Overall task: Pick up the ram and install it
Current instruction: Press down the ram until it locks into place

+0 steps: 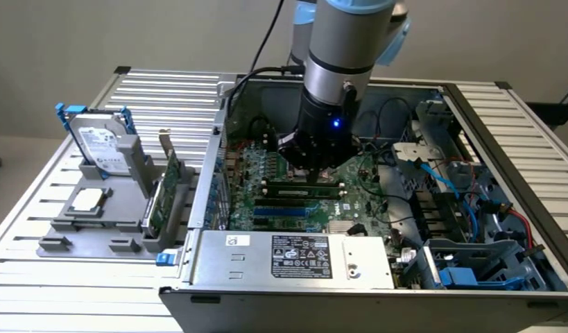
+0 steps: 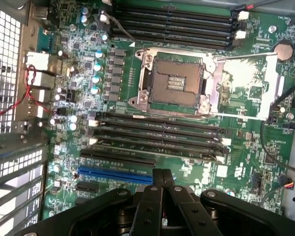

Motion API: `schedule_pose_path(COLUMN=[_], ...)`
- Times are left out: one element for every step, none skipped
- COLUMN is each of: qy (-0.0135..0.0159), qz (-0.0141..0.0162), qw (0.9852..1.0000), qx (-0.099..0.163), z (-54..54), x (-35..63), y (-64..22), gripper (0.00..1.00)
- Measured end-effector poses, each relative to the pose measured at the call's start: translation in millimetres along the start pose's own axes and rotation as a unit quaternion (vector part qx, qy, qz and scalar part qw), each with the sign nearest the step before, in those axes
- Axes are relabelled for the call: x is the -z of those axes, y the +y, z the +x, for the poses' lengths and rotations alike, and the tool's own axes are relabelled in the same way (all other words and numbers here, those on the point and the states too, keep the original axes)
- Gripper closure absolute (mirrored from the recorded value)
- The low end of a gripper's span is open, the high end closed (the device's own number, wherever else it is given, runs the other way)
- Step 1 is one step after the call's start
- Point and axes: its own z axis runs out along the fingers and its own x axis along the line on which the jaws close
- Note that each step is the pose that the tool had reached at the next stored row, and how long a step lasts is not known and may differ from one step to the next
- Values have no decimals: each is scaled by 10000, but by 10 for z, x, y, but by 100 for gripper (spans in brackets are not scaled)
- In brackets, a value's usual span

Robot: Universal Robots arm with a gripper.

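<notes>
- Slatted metal tabletop (image 1: 43, 277) carries an open computer case (image 1: 358, 305).
- Pincer (image 1: 313, 166) is inside the case over the motherboard (image 2: 246, 162), fingers (image 2: 156, 189) pressed together and holding nothing.
- Ram (image 1: 307, 186) lies along the black slots directly beneath the pincer; cannot tell whether it is seated.

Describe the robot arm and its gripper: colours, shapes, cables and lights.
The silver-grey cylindrical arm carries a light-blue joint cap at its upper end. Below it a black wrist section shows a small blue light. A black cable runs up beside the arm. The black gripper is built of bolted linkage bars with narrow fingers.
</notes>
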Motion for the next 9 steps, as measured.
schedule_pose_path(qy=[-1, -4, -4, -4, -4, -4, -5, -5, -5], qz=[-2, -5, -7, -7, -9, -13, -17, -18, -19], qw=[10000, 10000, 10000, 10000, 10000, 10000, 10000, 10000, 10000], qx=[0, -1, 0, 0, 0, 1, 0, 0, 1], z=[9, 23, 28, 28, 28, 28, 28, 28, 28], x=[1, 1, 1, 1, 1, 1, 1, 1, 1], y=[-25, -39, -44, -43, -43, -44, -44, -45, -44], gripper=[89, 89, 89, 89, 89, 89, 89, 89, 89])
